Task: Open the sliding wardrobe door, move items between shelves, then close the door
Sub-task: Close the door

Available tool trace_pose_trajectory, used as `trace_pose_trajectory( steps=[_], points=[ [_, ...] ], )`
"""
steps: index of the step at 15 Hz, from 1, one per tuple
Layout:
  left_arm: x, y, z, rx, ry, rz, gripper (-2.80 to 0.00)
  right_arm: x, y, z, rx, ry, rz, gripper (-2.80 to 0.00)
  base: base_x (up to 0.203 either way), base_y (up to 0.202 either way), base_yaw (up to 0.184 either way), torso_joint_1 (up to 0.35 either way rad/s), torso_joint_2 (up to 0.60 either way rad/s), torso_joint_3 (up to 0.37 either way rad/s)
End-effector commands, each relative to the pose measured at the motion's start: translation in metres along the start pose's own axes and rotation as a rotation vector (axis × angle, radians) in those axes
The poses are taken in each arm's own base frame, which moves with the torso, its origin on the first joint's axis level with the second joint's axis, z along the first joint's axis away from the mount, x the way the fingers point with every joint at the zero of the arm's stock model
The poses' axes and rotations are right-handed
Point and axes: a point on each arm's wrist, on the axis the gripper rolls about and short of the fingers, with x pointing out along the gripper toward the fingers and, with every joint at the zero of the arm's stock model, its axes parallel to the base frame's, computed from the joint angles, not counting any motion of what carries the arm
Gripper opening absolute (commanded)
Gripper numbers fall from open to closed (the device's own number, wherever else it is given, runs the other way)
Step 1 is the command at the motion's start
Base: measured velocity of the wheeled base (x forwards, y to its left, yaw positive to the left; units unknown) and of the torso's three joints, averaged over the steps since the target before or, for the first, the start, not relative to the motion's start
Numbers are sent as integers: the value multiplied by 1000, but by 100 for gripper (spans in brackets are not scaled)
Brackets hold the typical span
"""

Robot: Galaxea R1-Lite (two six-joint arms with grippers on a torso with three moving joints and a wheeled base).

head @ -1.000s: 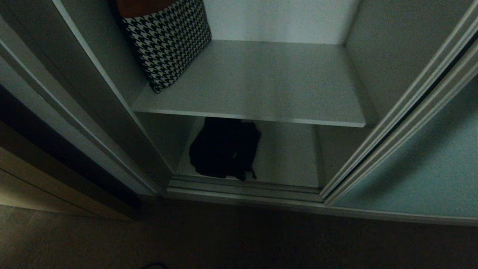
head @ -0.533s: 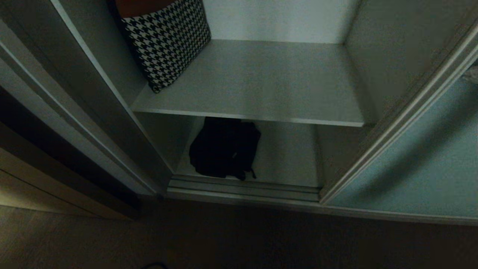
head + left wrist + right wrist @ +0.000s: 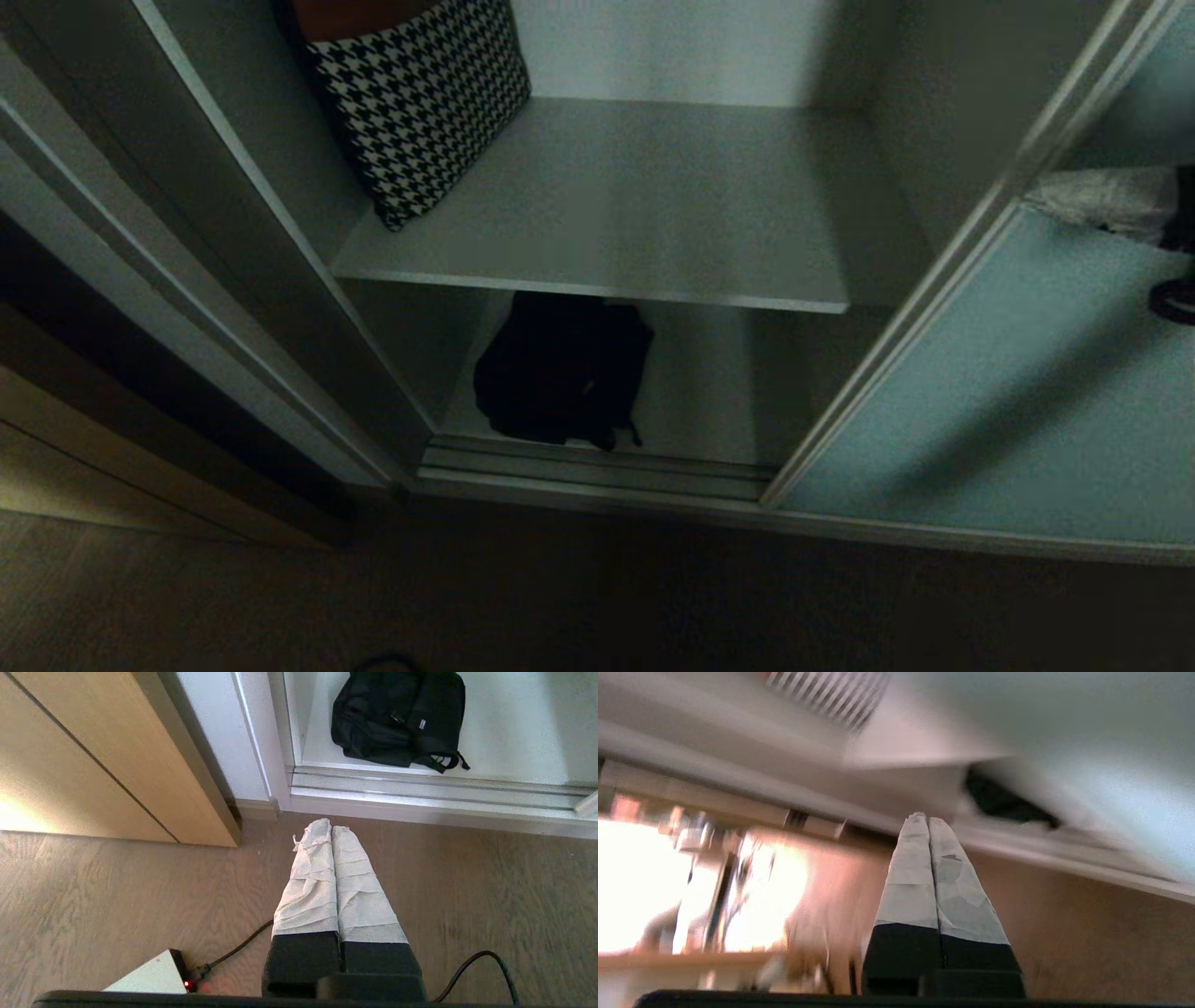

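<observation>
The sliding wardrobe door (image 3: 1008, 392), pale teal with a silver frame, stands at the right and covers part of the opening. My right gripper (image 3: 1046, 198) is shut and empty, close in front of the door's face near its frame edge; I cannot tell if it touches. In the right wrist view the right gripper (image 3: 923, 820) shows its wrapped fingers pressed together. The black bag (image 3: 560, 369) lies on the bottom shelf (image 3: 719, 392) under the upper shelf (image 3: 635, 205). My left gripper (image 3: 331, 828) hangs shut over the floor, short of the black bag (image 3: 397, 716).
A houndstooth cushion (image 3: 420, 103) leans at the upper shelf's left end. The door track (image 3: 420, 788) runs along the wardrobe's foot. A wooden panel (image 3: 93, 765) stands at the left. A cable (image 3: 486, 961) and a small white box (image 3: 154, 975) lie on the floor.
The sliding door has moved left and now hides the right end of both shelves. My right gripper has come into the head view at the right edge. The bag has not moved.
</observation>
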Motion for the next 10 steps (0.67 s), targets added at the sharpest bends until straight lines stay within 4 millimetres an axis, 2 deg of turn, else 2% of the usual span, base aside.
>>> trace_pose_trajectory(
  steps=[1,4,6,8,10],
  points=[
    [0,0,0,0,1,0,-280,-6,19,-11,-23,24,70,-280,0,0,0,0,0,0],
    [0,0,0,0,1,0,-280,-53,48,-23,-92,-18,169,-280,0,0,0,0,0,0],
    [0,0,0,0,1,0,-280,-78,58,-32,-128,-42,209,-280,0,0,0,0,0,0],
    [0,0,0,0,1,2,-280,-86,55,-41,-211,-92,148,-280,0,0,0,0,0,0],
    [0,0,0,0,1,0,-280,-78,50,-45,-325,-98,97,-280,0,0,0,0,0,0]
  ],
)
